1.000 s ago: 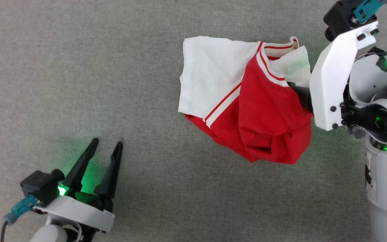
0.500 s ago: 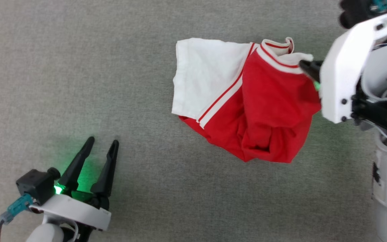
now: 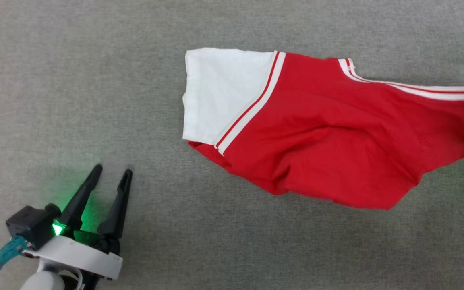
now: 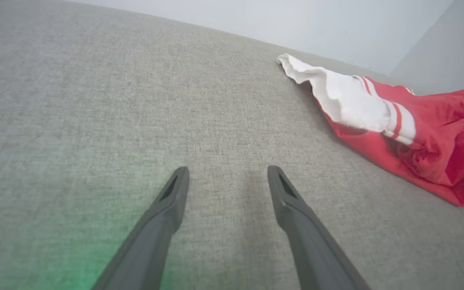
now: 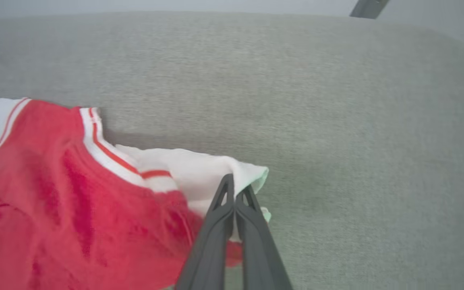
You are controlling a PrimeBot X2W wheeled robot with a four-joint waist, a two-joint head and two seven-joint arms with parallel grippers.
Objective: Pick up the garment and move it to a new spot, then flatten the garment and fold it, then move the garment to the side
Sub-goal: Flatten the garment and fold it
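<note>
The garment (image 3: 316, 137) is lying stretched across the grey cloth surface (image 3: 54, 80). In the head view it is running from the centre out past the 3 o'clock edge. One white sleeve (image 3: 220, 92) is sitting flat at its 9 o'clock end, and a striped trim (image 3: 248, 108) of red and white is dividing that sleeve from the red body. The red body is rumpling into long folds toward 3 o'clock. A second line of trim is running along its 1 o'clock edge, and a soft shadow is showing under its 5 o'clock edge.

The left gripper (image 3: 112, 170) is sitting at 7 o'clock in the head view, well apart from the garment. Its jaws are standing released and are grasping nothing. A green glow is spilling from its base onto the surface. In the left wrist view its two fingers (image 4: 167, 217) are pointing toward 12 o'clock over bare cloth. There the garment is lying off at 2 o'clock, with a pale wall (image 4: 296, 24) rising behind it.

In the right wrist view the right gripper (image 5: 237, 189) is reaching up from 6 o'clock. Its jaws are clenched together and are pinching the edge of the other white sleeve (image 5: 191, 169). That sleeve is bunching around the fingertips, and the red body is trailing away toward 8 o'clock. Whether the pinched corner is touching the surface or hanging just above it I cannot tell.
</note>
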